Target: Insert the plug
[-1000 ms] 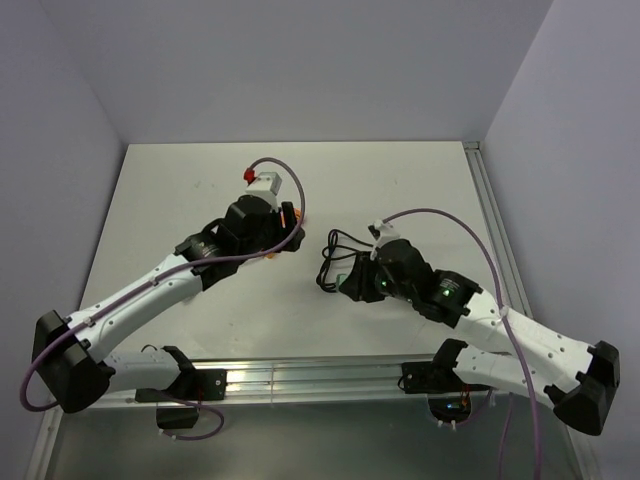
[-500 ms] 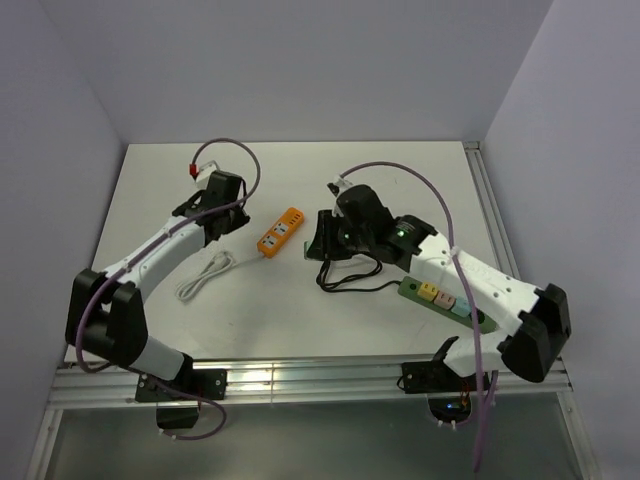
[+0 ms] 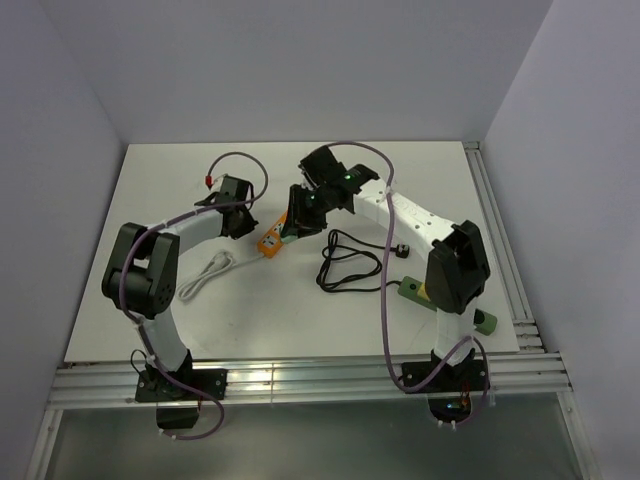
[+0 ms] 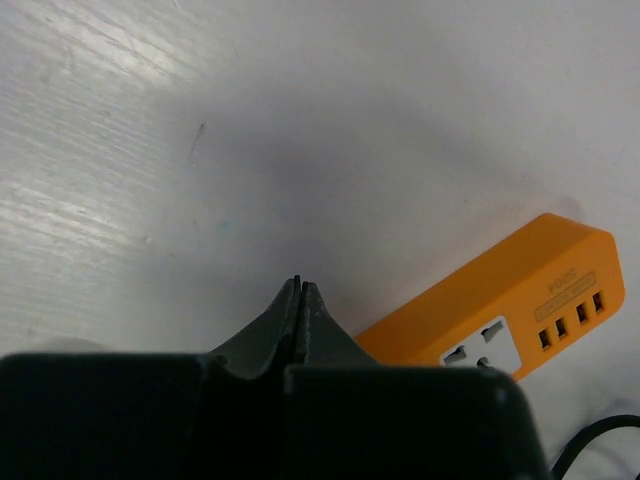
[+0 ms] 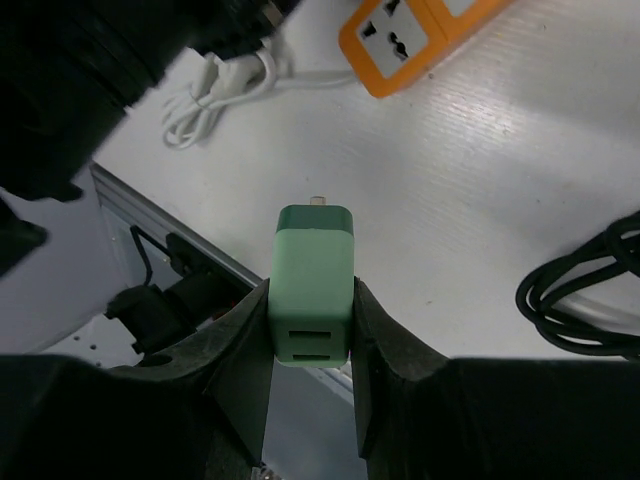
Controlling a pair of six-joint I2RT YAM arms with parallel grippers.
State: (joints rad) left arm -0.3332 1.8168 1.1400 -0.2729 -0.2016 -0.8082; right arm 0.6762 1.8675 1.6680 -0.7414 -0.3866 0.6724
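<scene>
1. Left gripper [image 4: 299, 310]: clenches empty now, wide a second ago; rests just beside strip [image 4: 500, 300], likely to brace it.
2. Right gripper [image 5: 312, 330]: grasps plug [image 5: 313, 265]; has swung across, hovers above strip, not yet in.
3. Room: bare table beyond strip; black cable [image 3: 350, 265] near on right.

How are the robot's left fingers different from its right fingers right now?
The left fingers are pressed together with nothing between them; the right fingers are clamped on a green plug. The left fingers sit low beside the orange strip; the right fingers hang higher above the table. Both pairs are dark and near that strip.
</scene>
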